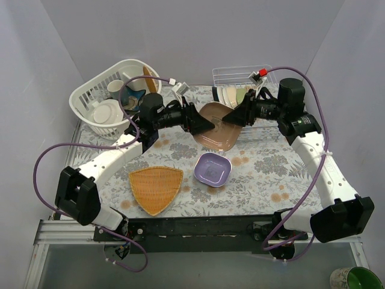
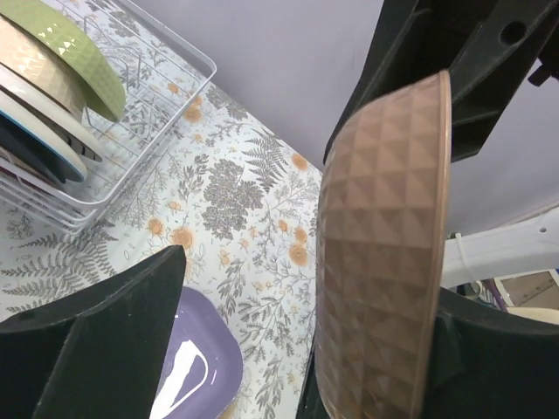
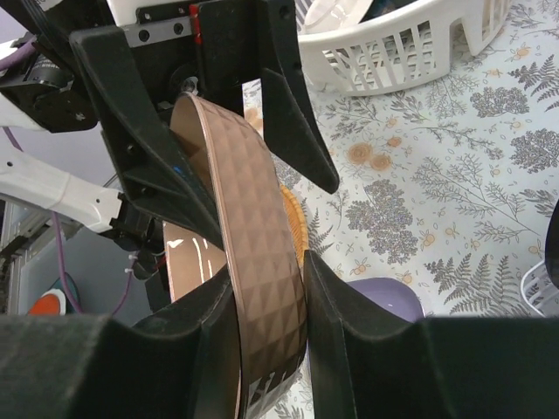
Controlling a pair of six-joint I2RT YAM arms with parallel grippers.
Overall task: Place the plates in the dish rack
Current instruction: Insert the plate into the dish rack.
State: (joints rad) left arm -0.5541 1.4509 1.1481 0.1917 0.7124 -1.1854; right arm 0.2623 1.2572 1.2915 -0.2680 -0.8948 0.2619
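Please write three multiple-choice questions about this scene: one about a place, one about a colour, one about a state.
1. Where is the lilac dish?
A. held in the air
B. on the table, between the arms
C. stacked on another plate

2. What colour is the plate between the two grippers?
A. green
B. brown
C. white

3. What is the right gripper doing?
A. pinching the plate's rim
B. standing open, away from the plate
C. holding the lilac dish

Answers:
1 B: it lies flat on the floral table, with nothing gripping it.
2 B: both wrist views show it brown, with a diamond pattern.
3 A: in the right wrist view its fingers press the rim from both sides.
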